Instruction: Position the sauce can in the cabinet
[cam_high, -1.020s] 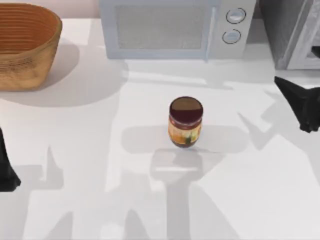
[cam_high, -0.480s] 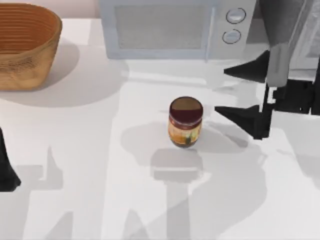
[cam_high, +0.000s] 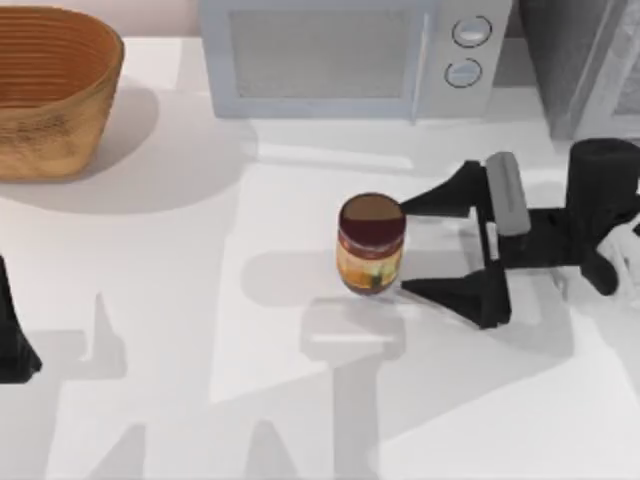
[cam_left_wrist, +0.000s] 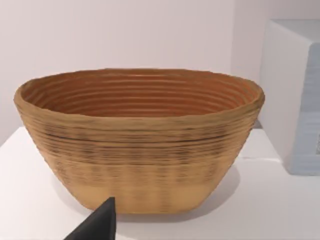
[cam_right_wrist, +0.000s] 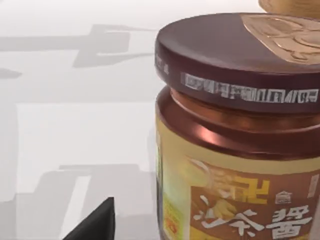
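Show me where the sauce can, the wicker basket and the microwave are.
sauce can (cam_high: 372, 222), top view, on its dark maroon lid.
wicker basket (cam_high: 45, 130), top view, on its outer woven wall.
microwave (cam_high: 320, 55), top view, on its door panel.

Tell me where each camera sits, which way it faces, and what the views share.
Top view: above the table, looking down at the sauce can, the open right gripper beside it and the parked left gripper.
Left wrist: faces the basket; one fingertip shows.
Right wrist: close on the sauce can, shared with the top view.
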